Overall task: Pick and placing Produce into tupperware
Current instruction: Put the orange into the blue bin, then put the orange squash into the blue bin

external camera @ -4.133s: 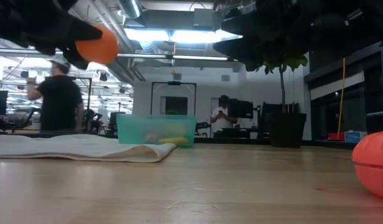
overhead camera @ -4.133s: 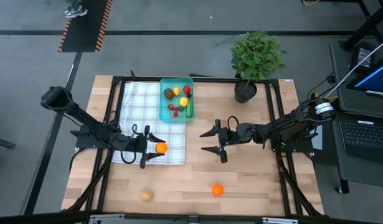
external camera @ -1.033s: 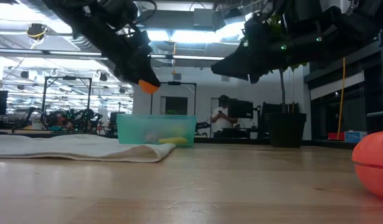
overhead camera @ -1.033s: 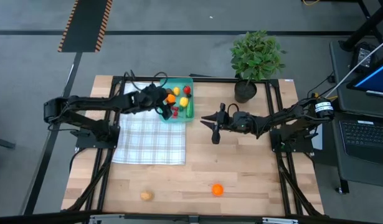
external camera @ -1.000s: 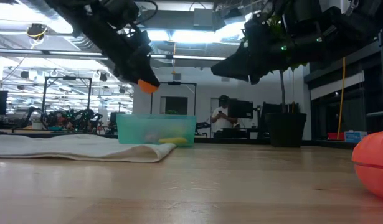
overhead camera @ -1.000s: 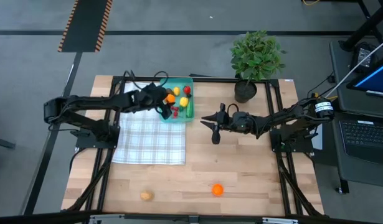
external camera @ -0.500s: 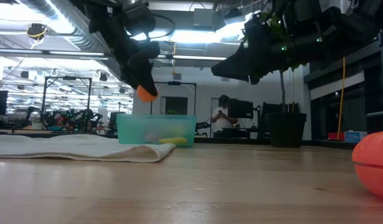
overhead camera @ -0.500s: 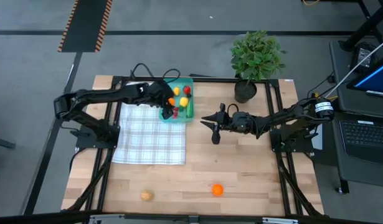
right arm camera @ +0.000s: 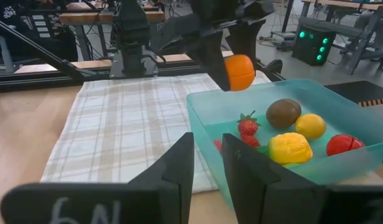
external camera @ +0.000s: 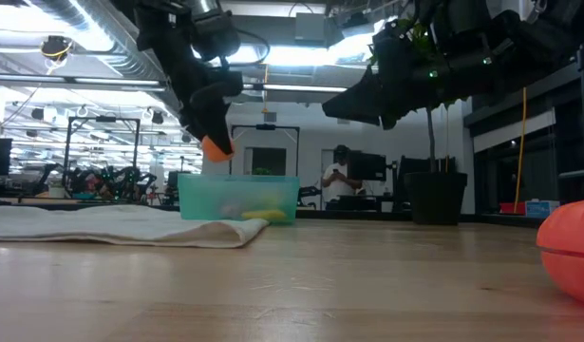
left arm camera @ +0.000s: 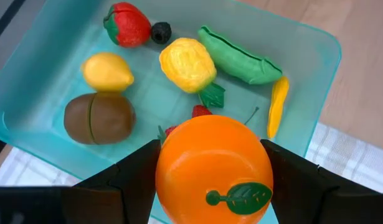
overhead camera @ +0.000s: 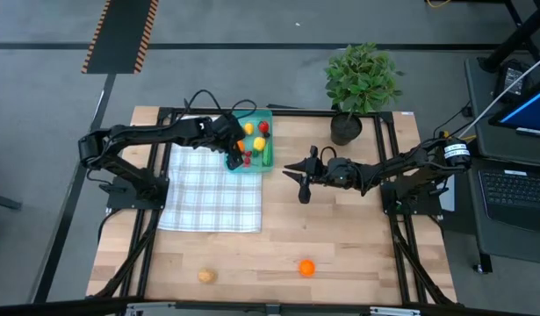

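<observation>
1. While its two dark fingers pinch an orange toy fruit (left arm camera: pixel 213 169) from both sides, the left gripper (overhead camera: pixel 235 146) hangs above the near-left part of the teal tupperware (overhead camera: pixel 231 163), clear of its rim as the low view shows.
2. Directly under the held orange, inside the container, lie a brown kiwi-like piece (left arm camera: pixel 99 118), a small lemon (left arm camera: pixel 106 71), a yellow knobbly piece (left arm camera: pixel 187 64), a strawberry (left arm camera: pixel 127 25), a green pea pod (left arm camera: pixel 240 55) and a thin yellow-orange piece (left arm camera: pixel 277 106); a red piece is partly hidden by the orange.
3. Partly under the container lies the white checked cloth (overhead camera: pixel 208 189), with nothing else on it.
4. The right gripper (overhead camera: pixel 305 180) waits over bare table, well to the right of the tupperware, its fingers set narrow and empty.
5. Still loose at the table's front edge are a second orange (overhead camera: pixel 306 267) and a brownish piece (overhead camera: pixel 205 276).
6. Step in hand, as I judge it: delivery of the orange, just short of release.
7. The next move calls for a small descent, then spreading the fingers so the fruit drops among the others rather than bouncing off the wall.
</observation>
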